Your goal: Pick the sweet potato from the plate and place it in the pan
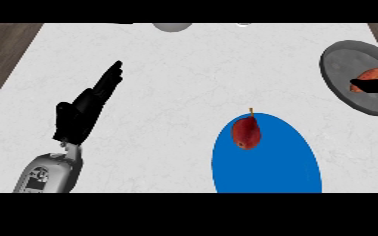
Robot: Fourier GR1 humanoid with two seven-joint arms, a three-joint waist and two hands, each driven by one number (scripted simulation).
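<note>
Head view, the only one there is: the sweet potato [369,74] isn't on the plate, it's way over at the right edge, showing as an orange bit over the grey pan [339,62]. A small black piece of the right hand [359,85] lies across it. So little of that hand is in frame that nobody could tell if it's gripping the potato or has let go, and it's just as hard to say if the potato is resting on the pan floor or hanging just above it.

Judging by that, the robot is on the placing step. To do it well, it'd want the potato fully down and inside the rim before the hand comes off, then lift straight up so nothing drags it back over the edge.

The left hand [85,112] is over at the left of the white counter [184,80], fingers straight and together, holding nothing, well apart from everything.

Containers: the pan has the potato and nothing else visible. The blue plate [273,175] sits low and right of centre, near the pan but not touching, and has a red pear-shaped fruit [246,132] with a little stem near its top edge. That one should stay put
</note>
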